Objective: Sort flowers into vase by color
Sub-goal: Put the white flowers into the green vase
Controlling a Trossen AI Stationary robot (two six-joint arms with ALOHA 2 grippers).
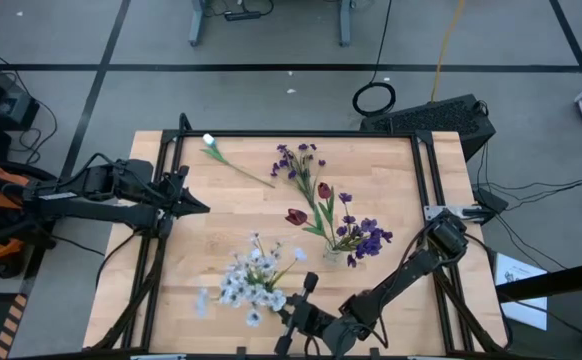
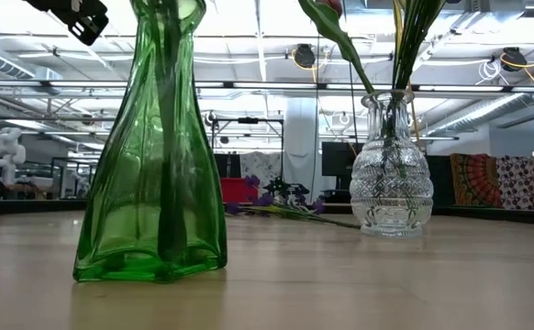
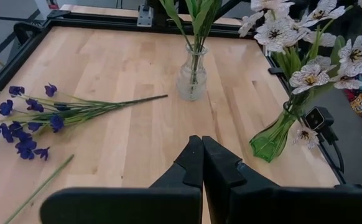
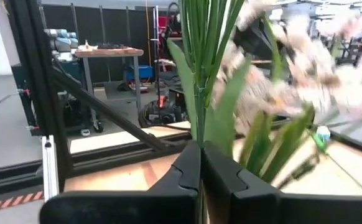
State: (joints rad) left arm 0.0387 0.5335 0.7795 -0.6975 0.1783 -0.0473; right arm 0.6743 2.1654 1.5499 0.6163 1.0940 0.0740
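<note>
A green glass vase point(image 2: 152, 183) near the table's front edge holds several white flowers point(image 1: 251, 283). My right gripper point(image 4: 200, 144) reaches level at their stems from the near right and is shut on one green stem. A clear vase point(image 1: 333, 252) right of centre holds purple flowers point(image 1: 371, 240) and dark red tulips point(image 1: 297, 215). Loose purple flowers point(image 1: 296, 160) lie on the wood at the far middle. A white bud flower point(image 1: 211, 143) lies at the far left. My left gripper point(image 1: 199, 207) hangs shut above the table's left side, holding nothing. My right gripper pinches one upright green stem point(image 4: 199, 127) of the white flowers between its two fingers. The fingers come level from the near right and lie across the stem. The stem rises straight above the fingers; its lower part is hidden by the fingers.
A small black camera point(image 3: 321, 118) with its cable stands beside the green vase at the near edge. Black frame rails point(image 1: 426, 180) run along the table's left, right and far sides. Bare wood point(image 3: 125, 68) lies between the loose purple flowers and the clear vase.
</note>
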